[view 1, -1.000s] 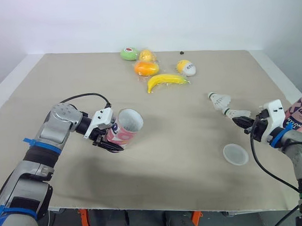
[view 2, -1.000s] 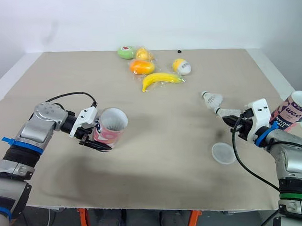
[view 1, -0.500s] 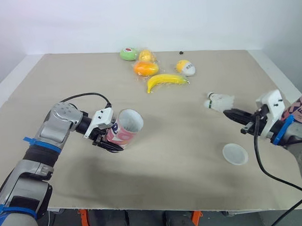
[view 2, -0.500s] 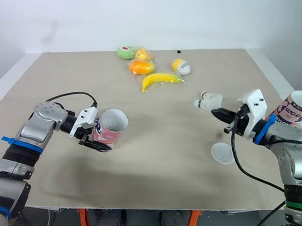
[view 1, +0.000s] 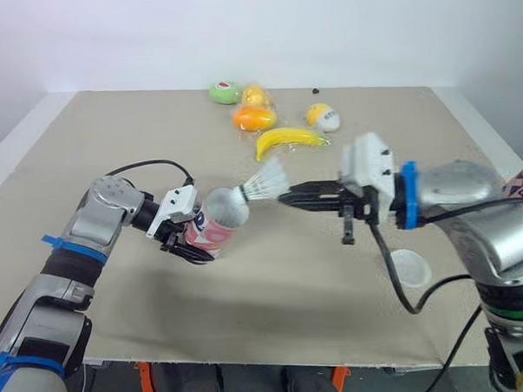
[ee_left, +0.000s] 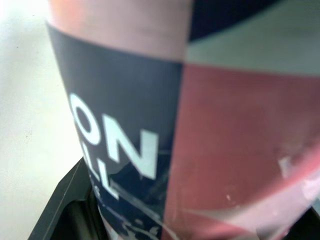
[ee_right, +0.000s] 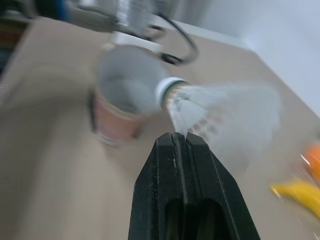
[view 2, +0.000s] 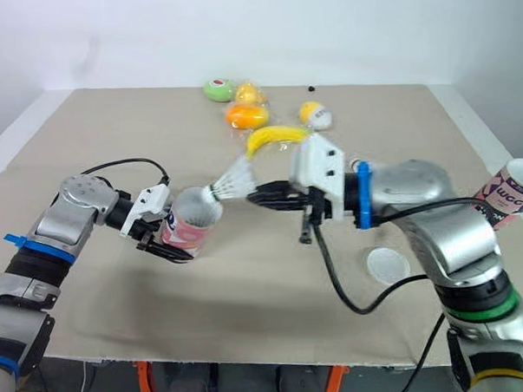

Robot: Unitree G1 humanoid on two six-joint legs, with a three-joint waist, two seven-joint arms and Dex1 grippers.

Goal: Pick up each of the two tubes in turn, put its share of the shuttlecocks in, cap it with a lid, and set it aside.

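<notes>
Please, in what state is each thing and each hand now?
left hand: shut on pink tube
pink tube: uncapped, tilted
right hand: shut on shuttlecock
shuttlecock: cork end at the pink tube's mouth
lid: lying loose, on no tube
second tube: capped, set aside

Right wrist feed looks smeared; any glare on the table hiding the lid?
Right wrist view: yes, the tube and shuttlecock are smeared, the right claw itself crisp. Left wrist view: tube wall very close, its print soft. Left eye view: even light, no glare on the table, lid plain to see.
</notes>
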